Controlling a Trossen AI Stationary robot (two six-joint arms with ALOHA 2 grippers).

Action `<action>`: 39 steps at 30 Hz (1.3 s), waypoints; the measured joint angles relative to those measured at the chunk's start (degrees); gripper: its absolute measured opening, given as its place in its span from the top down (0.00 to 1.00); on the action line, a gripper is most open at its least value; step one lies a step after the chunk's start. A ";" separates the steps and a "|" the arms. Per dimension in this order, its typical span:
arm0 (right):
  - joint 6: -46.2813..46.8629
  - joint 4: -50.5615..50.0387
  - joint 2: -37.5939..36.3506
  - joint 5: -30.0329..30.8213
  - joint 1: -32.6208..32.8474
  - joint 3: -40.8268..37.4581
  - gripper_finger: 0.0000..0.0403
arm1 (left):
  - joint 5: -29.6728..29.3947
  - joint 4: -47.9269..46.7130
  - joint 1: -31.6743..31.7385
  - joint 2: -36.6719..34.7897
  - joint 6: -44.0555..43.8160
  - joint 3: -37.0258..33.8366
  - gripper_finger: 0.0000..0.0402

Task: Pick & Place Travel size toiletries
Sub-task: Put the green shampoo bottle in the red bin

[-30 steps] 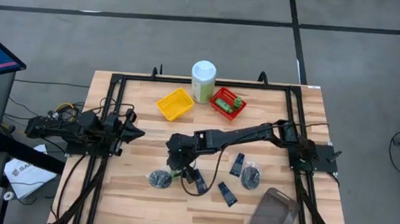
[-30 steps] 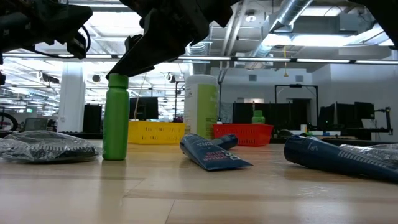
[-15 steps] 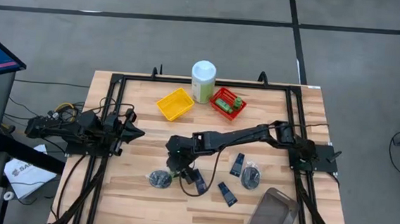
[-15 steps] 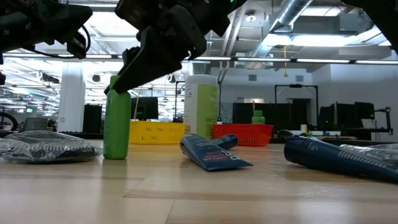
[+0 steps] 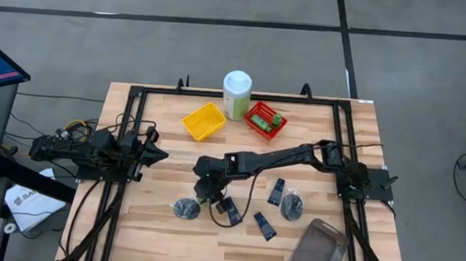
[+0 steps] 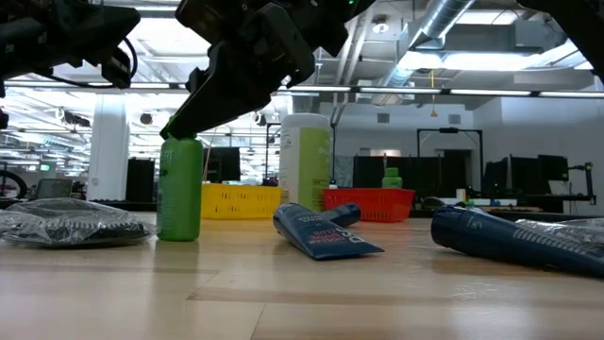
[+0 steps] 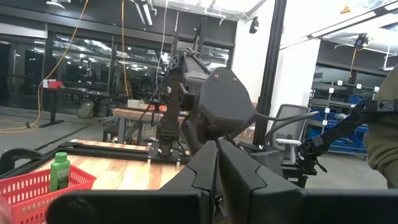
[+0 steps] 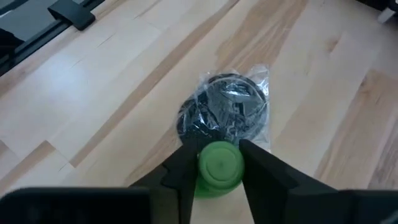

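A short green bottle (image 6: 179, 189) stands upright on the wooden table (image 5: 161, 224), left of centre. My right gripper (image 5: 205, 193) reaches down over it and is shut on its top (image 8: 220, 168). Just left of the bottle lies a dark clear-wrapped bundle (image 8: 227, 112). Navy tubes (image 5: 231, 211) (image 5: 264, 225) (image 5: 276, 190) and a second bundle (image 5: 292, 205) lie to the right. My left gripper (image 5: 159, 152) waits shut at the table's left edge, touching nothing. My right gripper pinches the green bottle's round cap (image 8: 220, 168) between its two fingers (image 8: 183, 171), one on each side. The fingers slant down from the table's right and far side. The bottle stands upright with its base (image 6: 179, 236) on the table.
At the far edge stand a yellow basket (image 5: 204, 120), a red basket (image 5: 265, 120) holding a green bottle (image 5: 277, 118), and a tall pale green canister (image 5: 236, 94). A grey container (image 5: 317, 250) sits at the near right corner. A black frame (image 5: 136, 99) rims the table.
My right gripper has sunk slightly over the green bottle's top, and its fingers have closed in from a wide gap onto the cap. The bottle still stands upright on the table.
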 joint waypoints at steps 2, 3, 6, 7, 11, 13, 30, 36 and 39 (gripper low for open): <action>0.00 -0.02 0.00 -0.02 0.00 0.00 0.77 | 0.01 0.00 0.01 0.01 0.01 -0.01 0.97; 0.17 -0.02 0.00 0.00 0.00 0.02 0.79 | 0.02 0.00 0.01 0.00 0.01 -0.01 0.97; 0.86 -2.40 -0.47 0.01 -0.11 1.08 0.79 | 0.01 0.00 0.00 0.01 0.00 0.00 0.97; 0.91 -3.57 -0.90 -0.03 -0.33 1.58 0.79 | 0.01 0.00 0.01 0.01 0.01 0.00 0.97; 1.40 -6.08 -5.52 -0.01 -2.85 2.61 0.79 | 0.00 0.04 -0.01 0.02 -0.01 -0.01 0.97; 2.02 -7.89 -8.39 0.79 -5.43 2.91 0.78 | 0.02 0.06 -0.01 0.06 0.00 -0.01 0.97; 18.48 -17.38 -43.56 17.78 -29.79 -26.11 0.78 | -0.01 1.04 0.00 2.62 -0.01 0.01 0.97; 31.77 -7.57 -52.22 28.38 -30.47 -41.45 0.78 | 0.02 1.25 0.00 2.94 0.01 0.01 0.97; 36.16 -6.87 -52.13 30.41 -30.37 -44.49 0.78 | 0.02 1.27 0.01 2.93 0.01 0.01 0.97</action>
